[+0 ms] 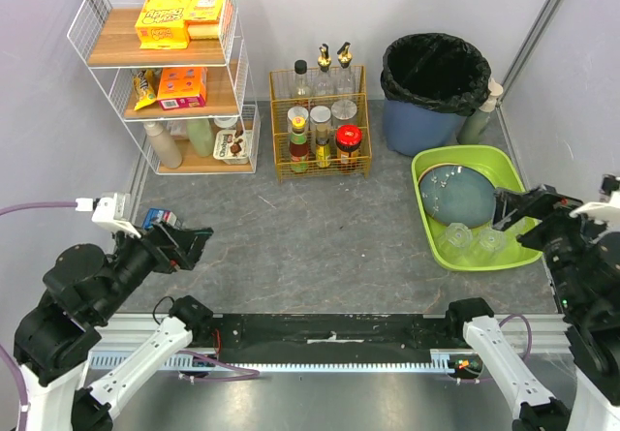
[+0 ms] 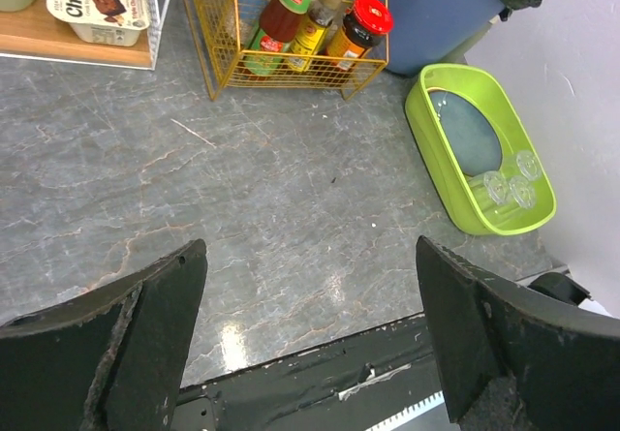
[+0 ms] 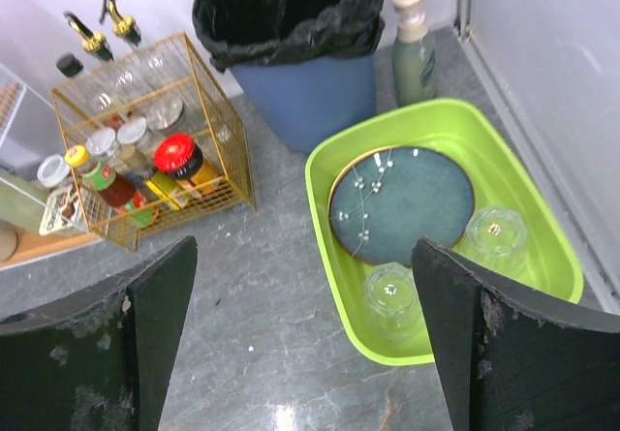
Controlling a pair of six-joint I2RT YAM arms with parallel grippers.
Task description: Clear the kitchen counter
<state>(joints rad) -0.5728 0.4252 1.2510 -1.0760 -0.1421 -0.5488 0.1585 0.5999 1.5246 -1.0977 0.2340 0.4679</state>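
Over the near corners of the dark grey mottled stone-look table (image 1: 320, 232) that lies beneath both arms, the left pincer (image 1: 201, 247) and right pincer (image 1: 504, 208) gape wide and empty, so clearing seems nearly done and the next move calls for locating any leftover.

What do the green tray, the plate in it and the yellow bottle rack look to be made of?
Green tray: likely plastic, one even lime colour with a soft sheen. Plate: probably glazed ceramic, glossy dark teal with a pale blossom pattern. Yellow bottle rack: thin metal wire in an open grid, seemingly coated yellow-gold.
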